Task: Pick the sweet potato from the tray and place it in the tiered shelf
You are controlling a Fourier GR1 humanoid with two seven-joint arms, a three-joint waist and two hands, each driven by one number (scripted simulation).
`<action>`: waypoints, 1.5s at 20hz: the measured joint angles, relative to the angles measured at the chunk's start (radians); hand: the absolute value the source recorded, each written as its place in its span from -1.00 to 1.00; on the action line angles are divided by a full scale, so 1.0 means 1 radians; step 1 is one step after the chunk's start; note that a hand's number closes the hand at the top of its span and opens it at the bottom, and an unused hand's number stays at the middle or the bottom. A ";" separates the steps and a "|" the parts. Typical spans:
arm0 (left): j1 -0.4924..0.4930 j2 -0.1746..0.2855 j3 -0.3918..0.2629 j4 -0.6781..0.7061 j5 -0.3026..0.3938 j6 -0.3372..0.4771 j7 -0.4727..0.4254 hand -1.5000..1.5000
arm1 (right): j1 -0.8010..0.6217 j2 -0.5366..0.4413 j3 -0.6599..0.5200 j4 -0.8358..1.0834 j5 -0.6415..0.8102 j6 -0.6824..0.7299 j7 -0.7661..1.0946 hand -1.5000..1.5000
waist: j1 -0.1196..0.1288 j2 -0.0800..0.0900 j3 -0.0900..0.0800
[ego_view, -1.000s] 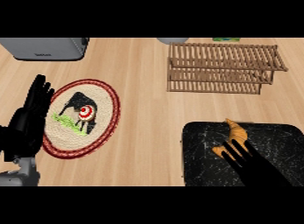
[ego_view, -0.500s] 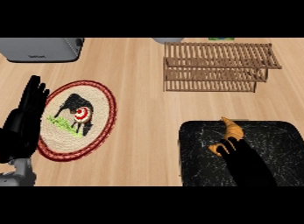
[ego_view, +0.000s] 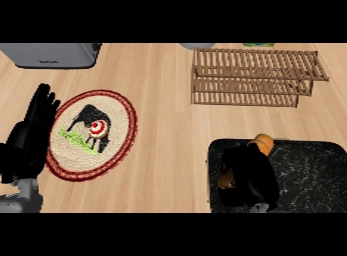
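Sweet potato (ego_view: pixel 260 142): orange, lying in the left part of the tray, its upper end showing near the tray's far rim and a second orange patch showing lower at the hand's left side; the middle is hidden.

Right hand (ego_view: pixel 250 174): black, lying over the sweet potato, fingers curled round it in a grasp.

Tray (ego_view: pixel 316 172): dark, marbled, at the lower right of the counter.

Tiered shelf (ego_view: pixel 253 77): slatted wood, beyond the tray, well apart from it.

Left hand (ego_view: pixel 34 131): resting at the view's left edge, fingers straight and pointing up, relaxed, holding nothing, overlapping the plate's left rim.

Plate (ego_view: pixel 95 131): round, red-rimmed, with a dark bird figure.

Grey appliance (ego_view: pixel 50 54): at the far left of the wooden counter (ego_view: pixel 161 125).
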State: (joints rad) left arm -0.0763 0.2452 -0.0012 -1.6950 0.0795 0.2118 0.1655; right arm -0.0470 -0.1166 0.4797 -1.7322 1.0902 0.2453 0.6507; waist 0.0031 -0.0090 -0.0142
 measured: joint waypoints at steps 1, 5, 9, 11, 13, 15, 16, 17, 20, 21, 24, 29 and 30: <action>-0.001 0.002 0.007 0.011 0.005 -0.007 -0.006 0.00 | -0.019 0.025 0.007 -0.013 -0.018 0.002 0.026 1.00 | 0.001 0.002 0.003; -0.001 -0.007 -0.004 0.011 -0.017 0.005 -0.007 0.00 | -0.084 0.082 0.023 -0.100 -0.094 -0.058 0.132 1.00 | 0.001 0.006 0.010; 0.001 -0.019 -0.009 0.017 -0.026 0.012 -0.010 0.00 | -0.137 0.103 0.011 -0.242 -0.111 -0.112 0.245 1.00 | -0.005 0.005 0.012; -0.006 -0.022 -0.008 0.020 -0.029 0.015 -0.008 0.00 | -0.190 0.107 -0.002 -0.304 -0.090 -0.111 0.313 1.00 | -0.006 0.005 0.013; 0.006 -0.014 0.002 0.004 -0.019 0.003 -0.002 0.00 | -0.226 0.110 -0.038 -0.356 -0.070 -0.096 0.348 1.00 | -0.005 0.004 0.013; 0.006 -0.020 0.003 0.011 -0.022 0.002 -0.006 0.00 | -0.268 0.111 -0.059 -0.389 -0.042 -0.073 0.372 1.00 | -0.005 0.005 0.013; 0.001 -0.014 0.014 0.018 -0.016 -0.004 -0.010 0.00 | -0.296 0.104 -0.093 -0.404 -0.045 -0.049 0.375 1.00 | -0.005 0.006 0.013; 0.005 -0.016 0.014 0.013 -0.019 -0.005 -0.013 0.00 | -0.320 0.101 -0.127 -0.401 -0.047 -0.039 0.373 1.00 | -0.004 0.006 0.013; 0.017 -0.020 0.020 0.014 -0.017 -0.018 -0.030 0.00 | -0.376 0.095 -0.205 -0.398 -0.056 -0.007 0.369 1.00 | -0.003 0.007 0.013; 0.023 -0.027 0.015 0.012 -0.023 -0.017 -0.037 0.00 | -0.393 0.091 -0.236 -0.393 -0.066 0.000 0.362 1.00 | -0.002 0.007 0.013; 0.004 -0.041 0.001 0.009 -0.047 -0.004 -0.011 0.00 | -0.440 0.086 -0.296 -0.334 -0.058 -0.002 0.343 1.00 | -0.001 0.008 0.014; 0.004 -0.029 0.029 0.000 -0.028 -0.037 0.001 0.00 | -0.487 0.057 -0.414 -0.221 -0.086 -0.044 0.280 1.00 | 0.001 0.009 0.014; -0.014 -0.032 0.030 0.009 -0.034 -0.031 0.012 0.00 | -0.504 0.056 -0.427 -0.195 -0.087 -0.053 0.274 1.00 | 0.001 0.009 0.014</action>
State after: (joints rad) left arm -0.0905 0.2134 0.0292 -1.6863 0.0452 0.1805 0.1771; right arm -0.5510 -0.0607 0.0525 -1.9276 1.0037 0.1920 0.9248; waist 0.0037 0.0005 0.0000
